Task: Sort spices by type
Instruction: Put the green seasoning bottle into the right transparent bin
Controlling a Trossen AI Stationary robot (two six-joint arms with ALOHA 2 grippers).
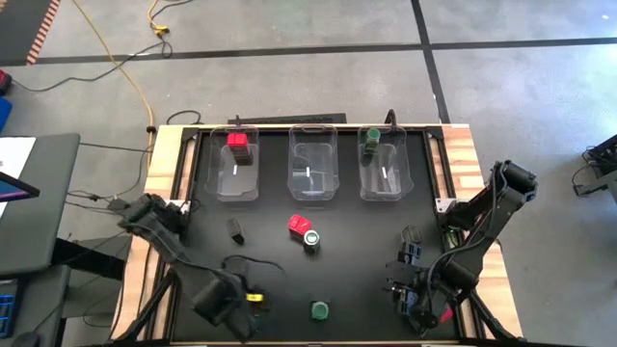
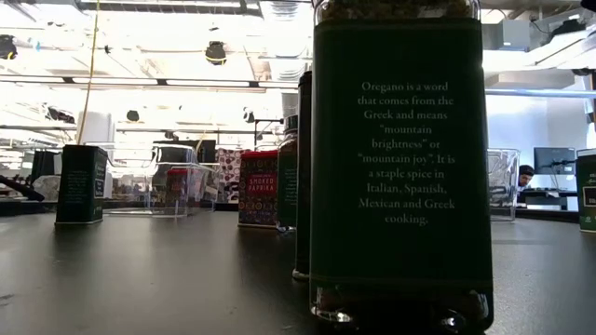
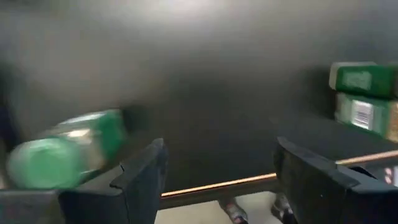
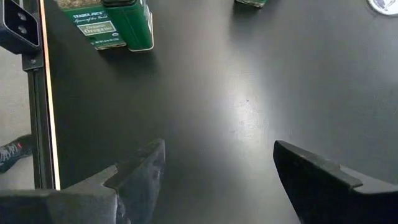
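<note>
Sorting half done: red-topped block (image 1: 238,146) in far left clear plastic bin (image 1: 237,183), round green-lidded jar (image 1: 371,138) in far right bin (image 1: 387,183). Left gripper (image 1: 231,294) wide, empty, near front edge. Green jar (image 1: 319,310) just right of it is judged next pick. Right gripper (image 1: 413,297) wide, empty.

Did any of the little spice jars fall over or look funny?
Yes. The round green-lidded jar beside the left gripper stands upright on the black table, but near the table's middle, a red-topped blocky container sits crooked beside another green-lidded jar.

Oregano tin (image 2: 400,167) cropped above (lid unseen); green jar (image 3: 62,152) blurred.
</note>
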